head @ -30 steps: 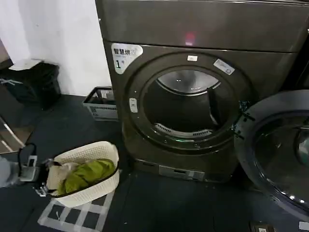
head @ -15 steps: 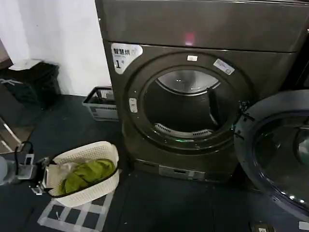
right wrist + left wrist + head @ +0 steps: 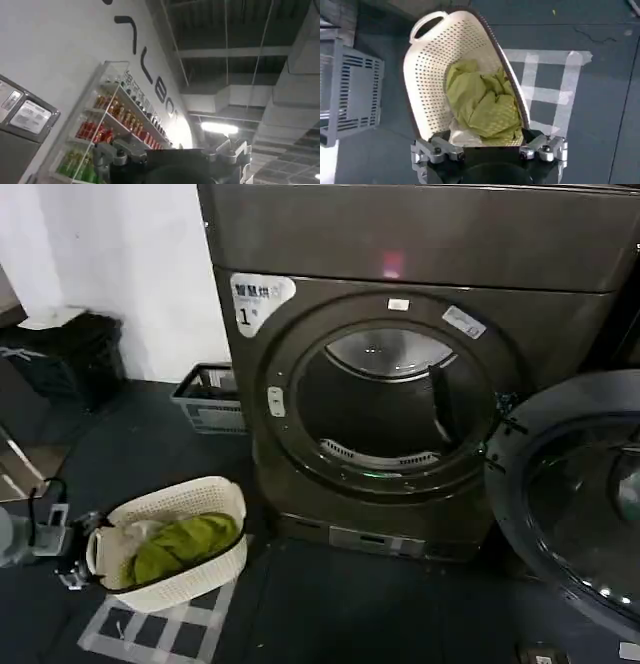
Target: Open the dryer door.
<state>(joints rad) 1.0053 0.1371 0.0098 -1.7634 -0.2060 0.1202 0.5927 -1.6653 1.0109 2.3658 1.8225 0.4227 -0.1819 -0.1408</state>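
Dark floor [image 3: 330, 614] fronts the grey-brown dryer [image 3: 400, 384], its drum mouth exposed. Large round dryer door [image 3: 570, 494], dark grey inner side showing, hangs swung wide at right. Left gripper [image 3: 489, 150], fingers spread and released, hovers over the white perforated basket [image 3: 427, 75] of green cloth [image 3: 482, 102]. Right gripper [image 3: 172, 155] points ceilingward; grip state indiscernible.

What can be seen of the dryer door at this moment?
The dryer door is swung fully open, hanging at the right of the dryer's round drum opening, hinged at the opening's right edge. Its dark grey inner side faces the head camera, a broad ring around dark domed glass. Its right part is cut off by the picture's edge. No gripper touches it.
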